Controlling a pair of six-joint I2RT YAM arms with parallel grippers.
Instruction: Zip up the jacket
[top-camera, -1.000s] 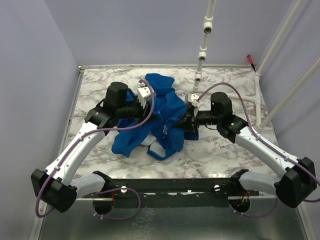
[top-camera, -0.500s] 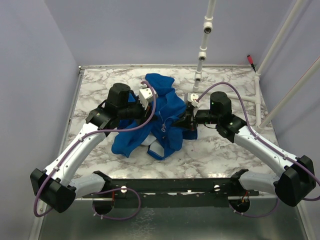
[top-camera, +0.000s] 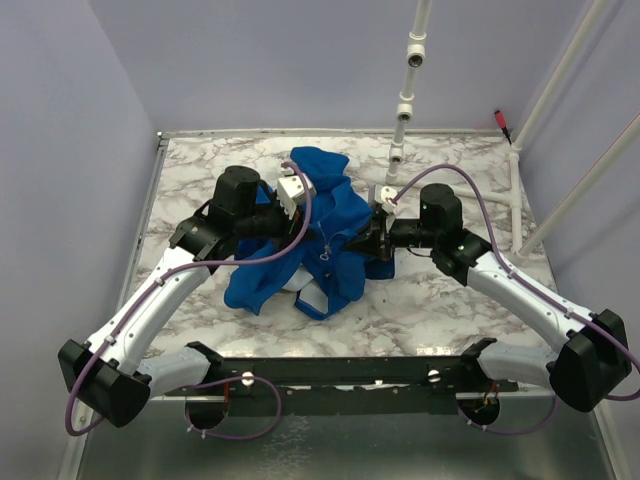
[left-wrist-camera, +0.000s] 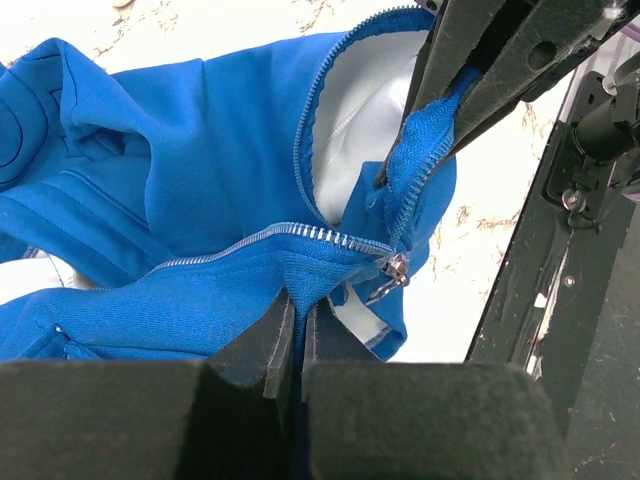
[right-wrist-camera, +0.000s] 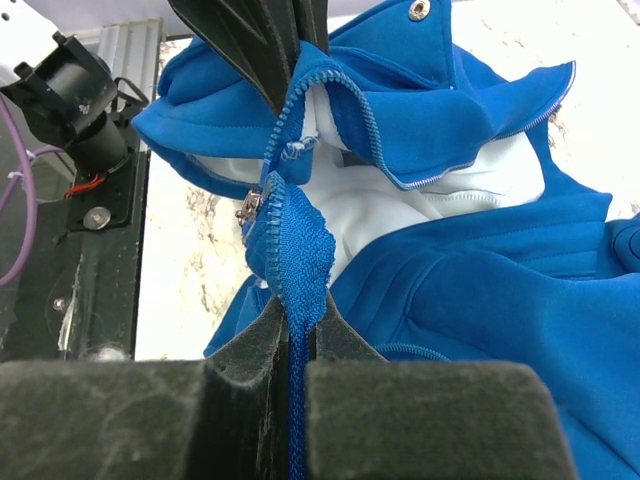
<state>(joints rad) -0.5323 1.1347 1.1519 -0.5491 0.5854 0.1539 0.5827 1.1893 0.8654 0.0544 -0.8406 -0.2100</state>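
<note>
The royal-blue jacket (top-camera: 320, 235) lies bunched in the middle of the marble table (top-camera: 200, 165), its pale lining (left-wrist-camera: 355, 150) showing where the front gapes. My left gripper (left-wrist-camera: 300, 306) is shut on the blue fabric just below the zipper teeth, left of the metal slider (left-wrist-camera: 392, 276). My right gripper (right-wrist-camera: 298, 306) is shut on the other zipper tape (right-wrist-camera: 300, 240), which rises taut to the left gripper's black fingers (right-wrist-camera: 255, 40). From above, the left gripper (top-camera: 308, 228) and right gripper (top-camera: 362, 240) face each other across the jacket's front.
A white pipe pole (top-camera: 398, 150) stands just behind the right gripper, and another white pipe (top-camera: 515, 195) runs along the table's right edge. A black rail (top-camera: 350, 372) crosses the near edge between the arm bases. Lilac walls close in three sides.
Both arms have shifted only slightly, the right gripper edging left and away with its zipper tape. Both grips on the jacket are unchanged.
</note>
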